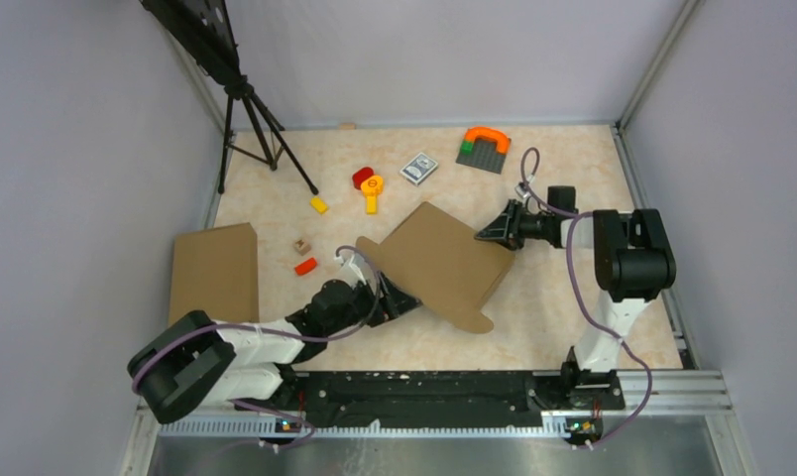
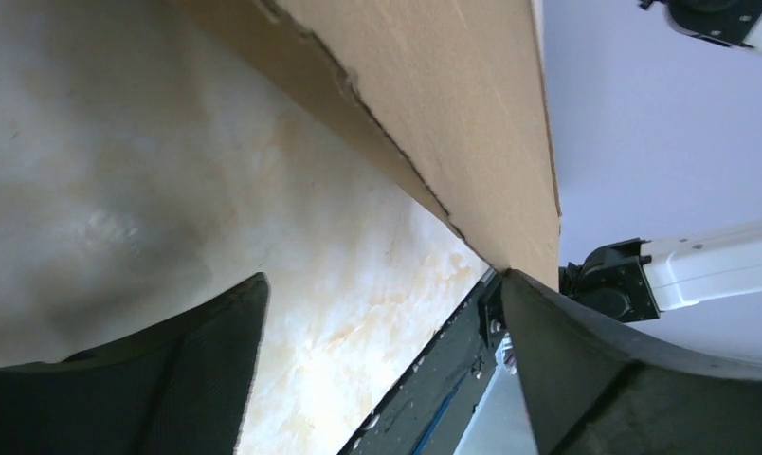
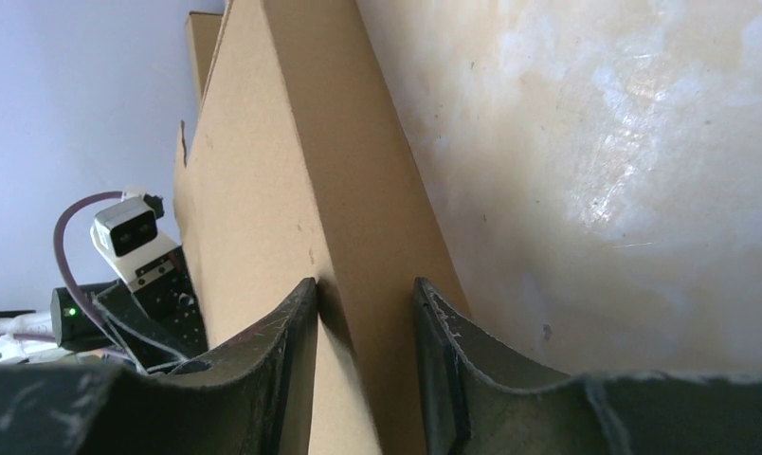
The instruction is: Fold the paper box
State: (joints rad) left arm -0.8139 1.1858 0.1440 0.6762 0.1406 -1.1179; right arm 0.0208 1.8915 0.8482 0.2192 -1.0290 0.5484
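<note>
The paper box (image 1: 442, 260) sits mid-table, a brown cardboard slab with a rounded flap at its 5 o'clock. The right gripper (image 3: 366, 284) is in at the box's 2 o'clock edge, closing on the cardboard wall with a finger to each side. The left gripper (image 2: 385, 281) is at 8 o'clock, jaws spread wide, the cardboard's corner just touching one fingertip, nothing gripped. At the table's 9 o'clock lies a second brown box (image 1: 214, 273), with small coloured blocks (image 1: 372, 185) toward 12.

Pale lilac walls (image 1: 424, 59) enclose a beige marbled table (image 1: 558, 332).
</note>
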